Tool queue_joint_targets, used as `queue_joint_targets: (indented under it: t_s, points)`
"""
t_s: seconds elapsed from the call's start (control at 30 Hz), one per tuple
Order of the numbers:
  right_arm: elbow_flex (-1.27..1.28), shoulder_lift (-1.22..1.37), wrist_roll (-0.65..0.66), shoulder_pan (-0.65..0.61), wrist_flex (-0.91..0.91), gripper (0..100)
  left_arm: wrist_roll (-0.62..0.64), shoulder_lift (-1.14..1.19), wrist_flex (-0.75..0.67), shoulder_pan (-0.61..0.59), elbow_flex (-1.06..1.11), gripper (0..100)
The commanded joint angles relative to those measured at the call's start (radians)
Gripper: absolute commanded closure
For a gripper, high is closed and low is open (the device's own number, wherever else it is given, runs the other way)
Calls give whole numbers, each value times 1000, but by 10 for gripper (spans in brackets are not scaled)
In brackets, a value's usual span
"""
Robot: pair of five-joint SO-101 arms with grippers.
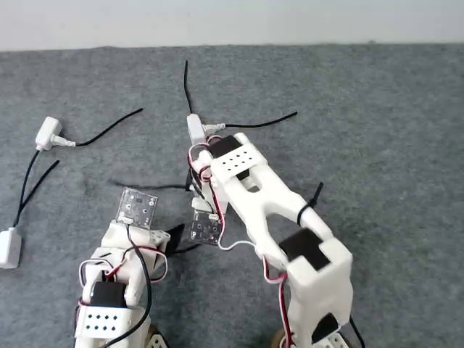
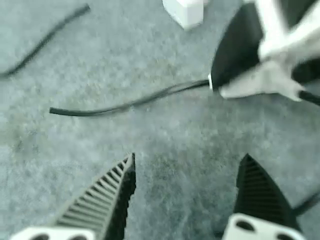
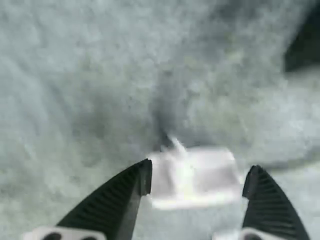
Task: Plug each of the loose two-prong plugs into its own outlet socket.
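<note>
**White socket framed by the opened right tool**

In the right wrist view, the right tool (image 3: 198,170) is seen opened wide, and a white socket (image 3: 192,175) is framed between its two black fingers (image 3: 131,192). The socket lies on the grey felt-covered tabletop (image 3: 75,75). One fingertip is seen at the socket's edge, while a narrow gap is left at the other. Whether the socket is pressed cannot be told.

In the left wrist view, the left tool (image 2: 188,158) is also seen spread open, with nothing held between its fingers. It is held over bare felt, near the loose end of a black cable (image 2: 125,106). Part of the other arm (image 2: 260,55) is seen beyond that cable.

In the high view, a white socket body (image 1: 196,127) with a black lead is found just beside the far end of the longer arm, in the middle of the tabletop. Whether it is the socket between the fingers cannot be told. Another socket (image 1: 47,134) with its lead is seen well apart, toward the left edge of that view, and a white block (image 1: 9,247) is seen nearer, at that same edge.
</note>
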Motion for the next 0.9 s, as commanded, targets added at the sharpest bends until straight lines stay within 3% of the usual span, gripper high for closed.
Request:
queue_joint_targets:
  t_s: [0.0,0.33,0.67,0.87]
  points:
    - [-6,-143,-9,-12,61,702,-5,-9,26,-2,-13,682]
    - [-6,-496,-9,76,171,702,-5,-9,26,-2,-13,682]
    - [-15,-816,-164,82,174,702,-5,-9,18,-5,-15,682]
    - [-11,-986,-229,82,180,702,-3,-9,-184,-91,-108,682]
